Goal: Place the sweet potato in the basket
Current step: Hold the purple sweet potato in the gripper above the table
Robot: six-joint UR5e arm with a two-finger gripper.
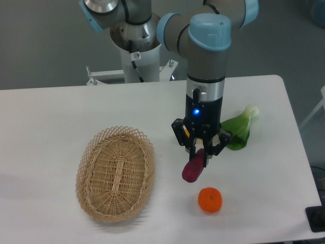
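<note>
The sweet potato (192,168), a reddish-purple tuber, hangs tilted with its upper end between the fingers of my gripper (199,154), which is shut on it. It looks lifted a little above the white table, right of the basket. The basket (116,173) is an oval tan wicker one with a lattice rim, lying on the table to the left of my gripper, with nothing inside it. A gap of bare table separates its right rim from the sweet potato.
A round orange (209,200) sits on the table just below and right of the sweet potato. A green leafy bok choy (240,130) lies right of my gripper. The table's front edge runs close below the orange.
</note>
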